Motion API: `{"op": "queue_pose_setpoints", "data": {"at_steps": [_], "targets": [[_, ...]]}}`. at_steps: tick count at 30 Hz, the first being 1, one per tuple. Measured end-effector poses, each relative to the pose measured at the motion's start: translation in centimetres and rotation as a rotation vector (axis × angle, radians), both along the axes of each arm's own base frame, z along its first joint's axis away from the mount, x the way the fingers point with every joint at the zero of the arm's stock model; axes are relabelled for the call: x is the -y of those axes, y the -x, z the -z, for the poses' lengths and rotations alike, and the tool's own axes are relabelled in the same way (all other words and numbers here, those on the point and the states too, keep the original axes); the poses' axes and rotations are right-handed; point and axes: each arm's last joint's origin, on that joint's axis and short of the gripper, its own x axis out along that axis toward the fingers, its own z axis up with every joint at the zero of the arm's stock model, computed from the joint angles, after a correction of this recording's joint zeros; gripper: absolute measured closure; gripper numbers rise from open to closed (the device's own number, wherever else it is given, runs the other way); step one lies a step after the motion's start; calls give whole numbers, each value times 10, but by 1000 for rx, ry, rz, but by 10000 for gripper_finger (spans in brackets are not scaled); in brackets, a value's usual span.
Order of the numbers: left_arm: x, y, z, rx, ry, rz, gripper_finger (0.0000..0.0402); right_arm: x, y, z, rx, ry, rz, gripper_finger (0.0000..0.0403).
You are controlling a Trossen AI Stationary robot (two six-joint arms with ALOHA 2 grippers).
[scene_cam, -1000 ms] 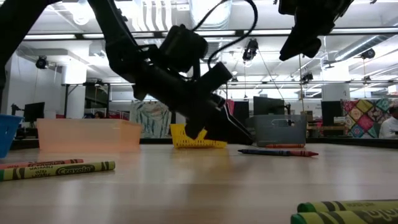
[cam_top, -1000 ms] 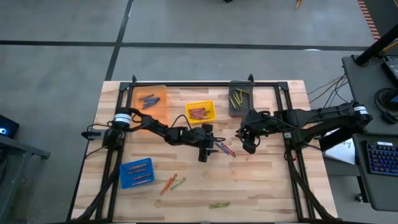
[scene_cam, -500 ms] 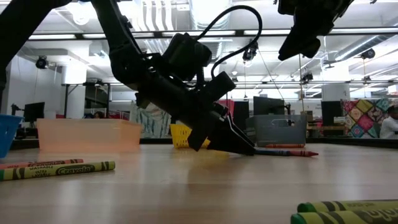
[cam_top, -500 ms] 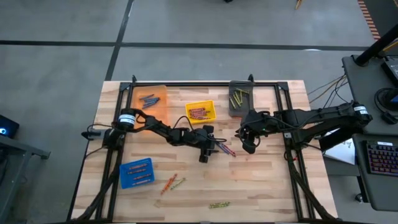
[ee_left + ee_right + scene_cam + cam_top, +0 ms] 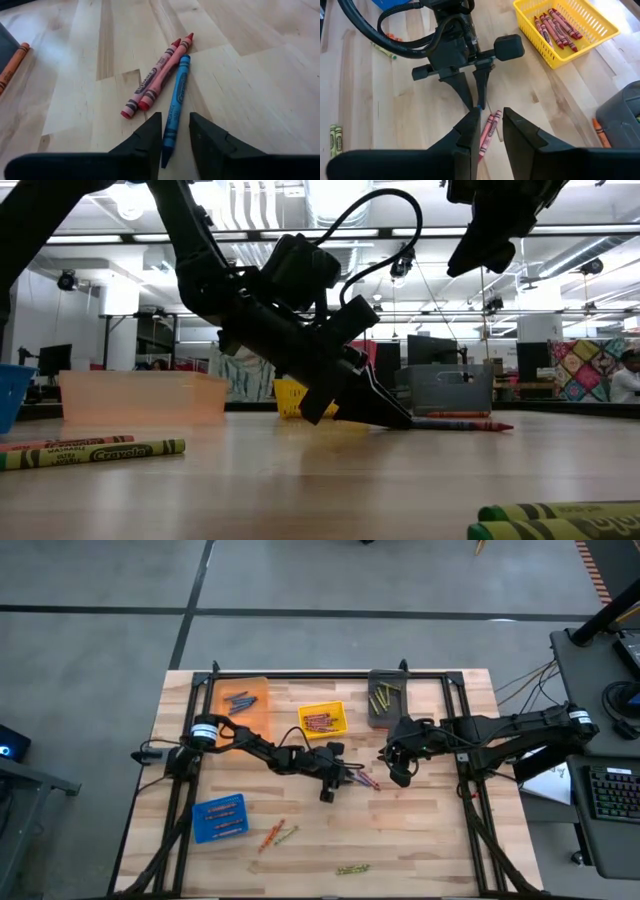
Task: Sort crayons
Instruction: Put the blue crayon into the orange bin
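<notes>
Your blue crayon (image 5: pixel 176 109) lies flat on the pale wooden table (image 5: pixel 430 830), touching two red crayons (image 5: pixel 157 79) that rest side by side against it, all just in front of the yellow bin (image 5: pixel 323 720). Your left gripper (image 5: pixel 173 134) is down at the table with its fingers spread, one on each side of the blue crayon's near end, not yet pinched on it. Your right gripper (image 5: pixel 398 772) hangs above the table beside the yellow bin, toward the grey bin (image 5: pixel 383 698), fingers parted and holding nothing. Farther from the yellow bin you see an orange bin (image 5: pixel 243 703), a blue bin (image 5: pixel 220 817), and loose green crayons (image 5: pixel 530 518) on the near boards. Behind the table is an open workshop with ceiling lights.
</notes>
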Motion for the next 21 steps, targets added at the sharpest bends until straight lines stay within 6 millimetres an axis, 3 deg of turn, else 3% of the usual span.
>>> {"op": "queue_pose_setpoints", "data": {"at_steps": [13,21], "targets": [[0,1,2,-17,-13,9,392,0,0,0,-1,0,0,333],[5,2,-1,-20,-8,6,399,0,0,0,-3,0,0,339]]}}
